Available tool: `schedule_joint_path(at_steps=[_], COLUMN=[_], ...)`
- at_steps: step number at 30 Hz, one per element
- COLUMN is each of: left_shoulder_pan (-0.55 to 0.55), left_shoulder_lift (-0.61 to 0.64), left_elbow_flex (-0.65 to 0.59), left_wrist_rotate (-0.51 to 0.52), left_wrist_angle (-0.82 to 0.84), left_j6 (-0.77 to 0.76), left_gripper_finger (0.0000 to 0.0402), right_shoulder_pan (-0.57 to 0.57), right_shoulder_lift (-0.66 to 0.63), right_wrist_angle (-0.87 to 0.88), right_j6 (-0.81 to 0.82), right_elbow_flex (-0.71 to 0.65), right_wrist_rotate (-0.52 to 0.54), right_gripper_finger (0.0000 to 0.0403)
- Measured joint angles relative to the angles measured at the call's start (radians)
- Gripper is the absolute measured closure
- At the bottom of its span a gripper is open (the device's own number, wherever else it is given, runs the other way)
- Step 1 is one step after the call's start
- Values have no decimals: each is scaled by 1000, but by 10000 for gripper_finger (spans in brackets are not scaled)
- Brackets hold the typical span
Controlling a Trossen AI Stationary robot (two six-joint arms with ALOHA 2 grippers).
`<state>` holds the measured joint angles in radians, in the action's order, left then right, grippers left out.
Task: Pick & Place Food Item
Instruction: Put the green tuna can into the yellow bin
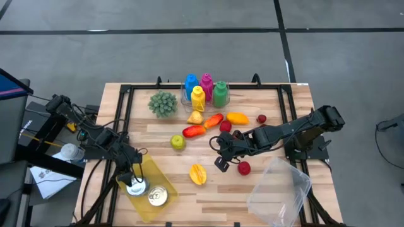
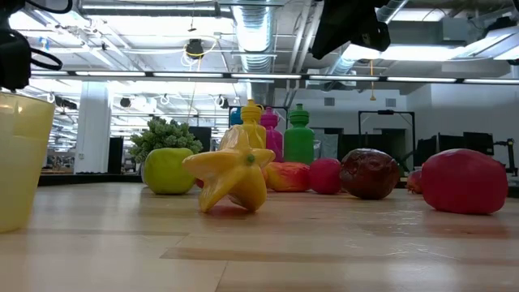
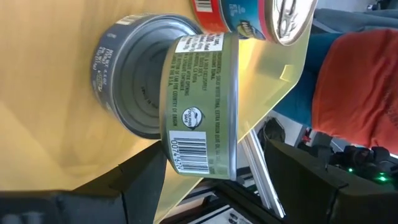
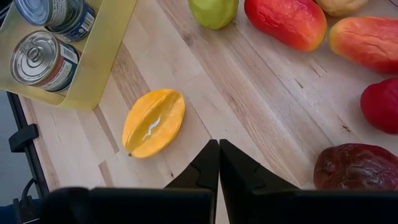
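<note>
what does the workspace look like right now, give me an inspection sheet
surface: wooden slat table on a black frame.
job's things: yellow starfruit, green apple, red and orange fruits, dark red fruit; yellow bin holding three cans, clear container empty.
clutter: coloured bottles, green leafy ball.
grippers: left tool over the yellow bin, jaws part open at a can; right tool shut, empty, above the table between the starfruit and the dark red fruit.
cables: loose wires along the left arm.
surroundings: grey floor with dark lines; papers left of the table; a person in red and blue partly seen beside the table.
</note>
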<state>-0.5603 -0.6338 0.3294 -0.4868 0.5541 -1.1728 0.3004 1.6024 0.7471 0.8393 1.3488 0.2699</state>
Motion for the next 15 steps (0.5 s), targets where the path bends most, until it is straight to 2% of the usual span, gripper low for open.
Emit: schedule_joint_path(at_steps=[5, 12, 15], left_shoulder_pan=[21, 74, 90], left_shoulder_lift=[0, 0, 0], left_elbow_flex=[6, 117, 127], left_wrist_rotate=[7, 12, 16], left_wrist_angle=[7, 38, 66], left_j6=[-4, 73, 84], left_gripper_finger=[141, 141, 141], right_shoulder_pan=[0, 0, 0], right_shoulder_lift=[0, 0, 0], right_wrist_angle=[0, 0, 0], right_j6=[0, 0, 0], right_elbow_flex=[0, 0, 0], right_wrist_rotate=[-1, -3, -3], right_gripper_finger=[395, 394, 394])
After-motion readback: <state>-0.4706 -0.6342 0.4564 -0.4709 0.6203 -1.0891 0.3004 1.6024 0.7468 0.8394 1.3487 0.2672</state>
